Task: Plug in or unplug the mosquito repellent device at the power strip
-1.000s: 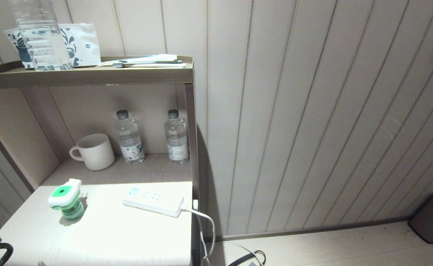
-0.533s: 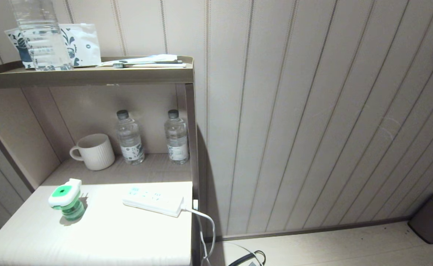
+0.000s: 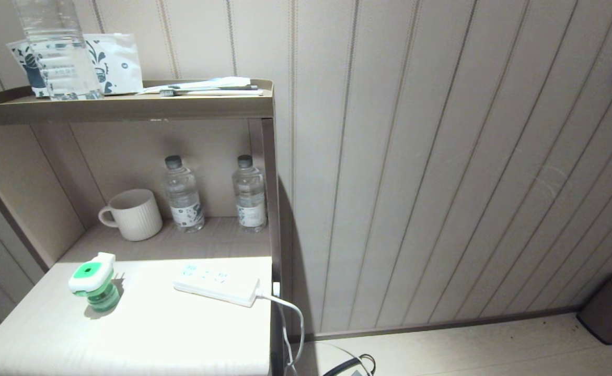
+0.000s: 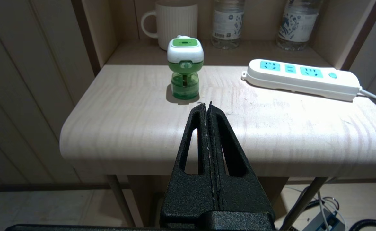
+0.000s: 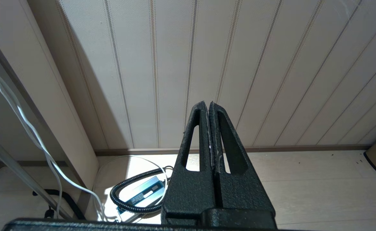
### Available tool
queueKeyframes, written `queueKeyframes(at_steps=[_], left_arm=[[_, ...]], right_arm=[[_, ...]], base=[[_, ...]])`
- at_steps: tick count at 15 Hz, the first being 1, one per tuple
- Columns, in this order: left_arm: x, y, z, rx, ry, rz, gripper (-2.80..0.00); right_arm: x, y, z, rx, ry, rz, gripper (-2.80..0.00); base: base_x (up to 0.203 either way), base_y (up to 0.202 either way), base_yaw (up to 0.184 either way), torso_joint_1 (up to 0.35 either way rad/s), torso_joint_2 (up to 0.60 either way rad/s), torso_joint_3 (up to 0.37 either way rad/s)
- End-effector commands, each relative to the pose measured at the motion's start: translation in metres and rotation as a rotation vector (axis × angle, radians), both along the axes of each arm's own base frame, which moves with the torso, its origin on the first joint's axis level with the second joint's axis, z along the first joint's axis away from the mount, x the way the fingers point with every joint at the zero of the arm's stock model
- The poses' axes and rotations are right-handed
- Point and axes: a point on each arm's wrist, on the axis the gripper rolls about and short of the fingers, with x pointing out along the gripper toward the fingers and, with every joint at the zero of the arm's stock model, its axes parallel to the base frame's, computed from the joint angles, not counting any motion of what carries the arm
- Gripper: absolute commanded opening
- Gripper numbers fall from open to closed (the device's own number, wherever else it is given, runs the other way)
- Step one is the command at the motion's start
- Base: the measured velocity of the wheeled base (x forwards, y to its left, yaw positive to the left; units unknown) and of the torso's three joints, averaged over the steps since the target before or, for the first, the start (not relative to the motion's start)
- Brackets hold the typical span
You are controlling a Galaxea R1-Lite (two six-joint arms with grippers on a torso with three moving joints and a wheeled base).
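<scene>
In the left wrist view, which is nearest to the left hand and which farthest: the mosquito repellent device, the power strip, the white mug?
1. The mosquito repellent device, upright on the table, straight ahead of the shut left hand.
2. The power strip, lying flat toward the table's cord side.
3. The white mug, back on the lower shelf behind the device.

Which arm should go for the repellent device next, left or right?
Left, probably. The left gripper faces the table, and the mosquito repellent device stands upright just ahead of it, unplugged, beside the power strip. The right gripper faces the wall and floor beside the table. Both have shut fingers.
</scene>
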Motion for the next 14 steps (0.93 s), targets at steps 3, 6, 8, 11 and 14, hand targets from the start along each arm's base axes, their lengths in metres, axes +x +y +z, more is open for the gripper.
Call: queueKeyframes(at_steps=[3, 6, 8, 11, 14], left_arm=[[-0.0038, -0.0004, -0.009, -0.004, 0.026, -0.013, -2.8], [-0.0038, -0.0005, -0.0091, -0.006, 0.027, -0.015, -2.8], [-0.0038, -0.0004, -0.0095, -0.014, 0.031, -0.014, -2.8], [-0.0037, -0.0004, -0.0097, -0.014, 0.033, -0.014, -2.8], [-0.0037, -0.0004, -0.0096, -0.014, 0.033, -0.014, -2.8]], right_arm=[[0.0, 0.0, 0.0001, -0.001, 0.0, 0.001, -2.8], [0.0, 0.0, 0.0001, -0.001, 0.0, 0.001, -2.8], [0.0001, 0.0, -0.0002, -0.001, 0.001, 0.001, -2.8], [0.0, 0.0, 0.0001, -0.001, 0.0, 0.001, -2.8], [0.0, 0.0, 0.0001, -0.001, 0.0, 0.001, -2.8]], base=[[0.0, 0.0, 0.0, 0.0, 0.0, 0.0], [0.0, 0.0, 0.0, 0.0, 0.0, 0.0], [0.0, 0.0, 0.0, 0.0, 0.0, 0.0], [0.0, 0.0, 0.0, 0.0, 0.0, 0.0], [0.0, 0.0, 0.0, 0.0, 0.0, 0.0]])
